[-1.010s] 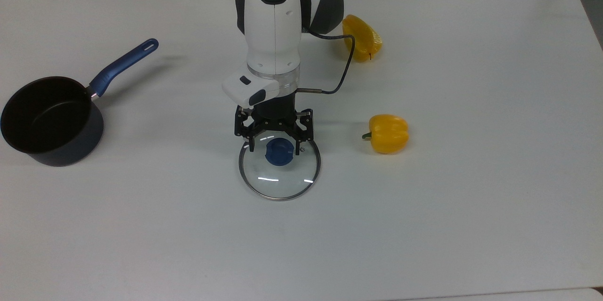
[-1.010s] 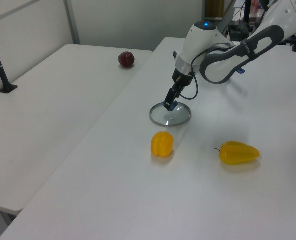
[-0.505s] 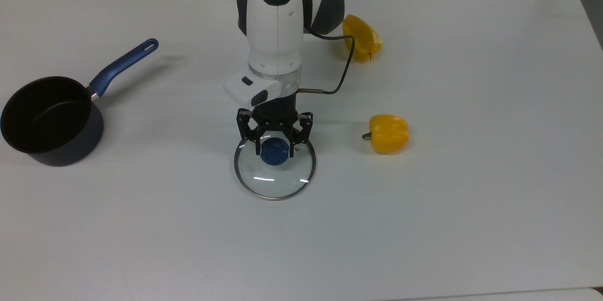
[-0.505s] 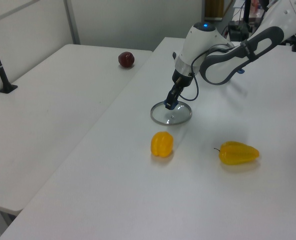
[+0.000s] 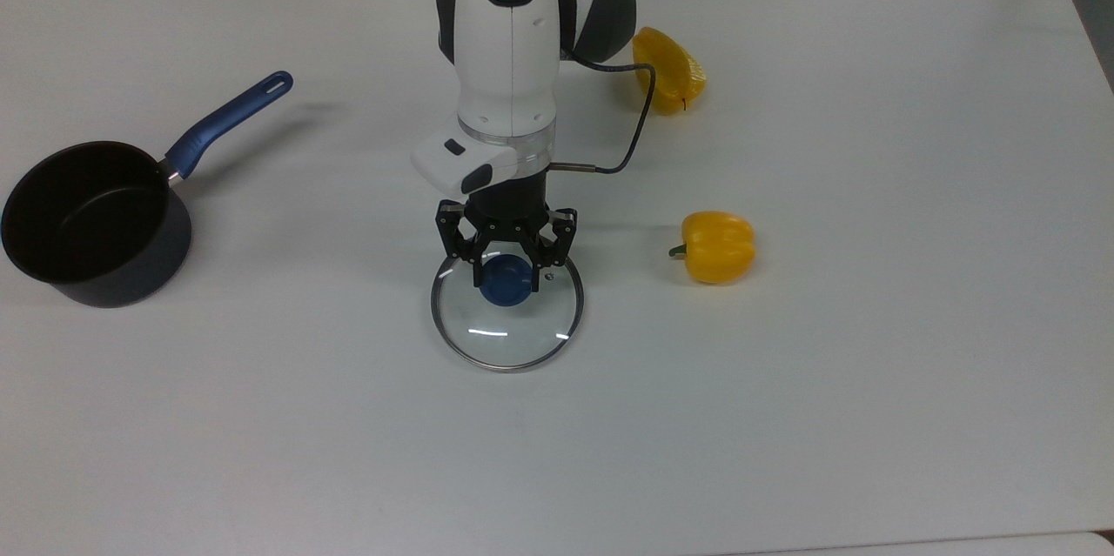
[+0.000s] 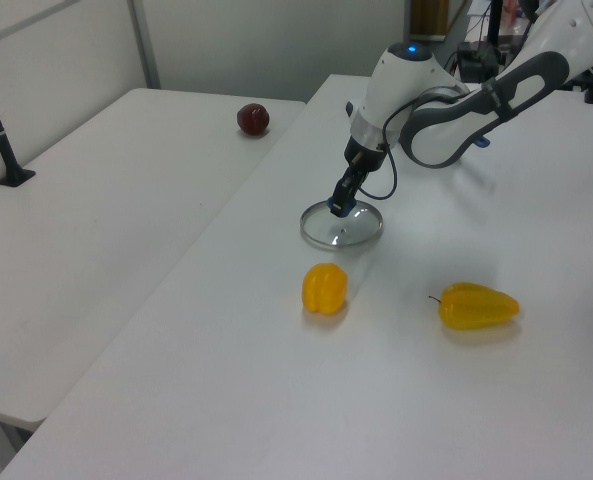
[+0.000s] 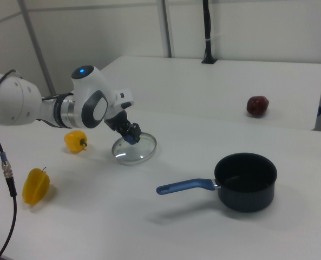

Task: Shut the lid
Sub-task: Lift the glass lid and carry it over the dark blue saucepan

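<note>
White tabletop (image 5: 870,408) is what you see all across the top view. Your round clear glass lid with a metal rim (image 5: 507,323) lies a little left of the middle of that frame. It has a blue knob (image 5: 506,281) on top. Your black two-finger gripper (image 5: 506,271) comes down at a slant on the knob, and its fingers (image 5: 476,273) are closed on the knob from both sides. In the right view the lid (image 7: 134,150) lies flat on the table.

At the left edge of the top view sits the dark saucepan with a blue handle (image 5: 87,225). It is open on top and well apart from the lid. A yellow bell pepper (image 5: 717,246) lies to the right of the lid in the top view. Another yellow pepper (image 5: 668,69) lies higher up, beside the white robot arm (image 5: 506,60). In the upper left of the left view, a dark red apple (image 6: 253,119) sits on a second white table (image 6: 86,220).
</note>
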You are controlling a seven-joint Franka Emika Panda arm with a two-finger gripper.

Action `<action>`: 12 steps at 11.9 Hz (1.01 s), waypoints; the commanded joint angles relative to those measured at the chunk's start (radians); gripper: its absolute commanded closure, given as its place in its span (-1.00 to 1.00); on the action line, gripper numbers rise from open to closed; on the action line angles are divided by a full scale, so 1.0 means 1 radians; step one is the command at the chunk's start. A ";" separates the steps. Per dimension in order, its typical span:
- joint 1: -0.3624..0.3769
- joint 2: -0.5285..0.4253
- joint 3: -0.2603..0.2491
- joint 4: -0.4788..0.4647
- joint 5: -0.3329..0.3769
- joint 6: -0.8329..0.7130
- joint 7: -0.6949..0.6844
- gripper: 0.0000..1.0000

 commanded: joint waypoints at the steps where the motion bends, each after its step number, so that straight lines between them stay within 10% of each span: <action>1: 0.004 -0.116 -0.020 -0.009 -0.012 -0.107 0.068 0.08; 6: -0.065 -0.190 -0.039 0.148 -0.021 -0.405 0.056 0.08; 12: -0.178 -0.189 -0.177 0.217 -0.001 -0.416 -0.151 0.08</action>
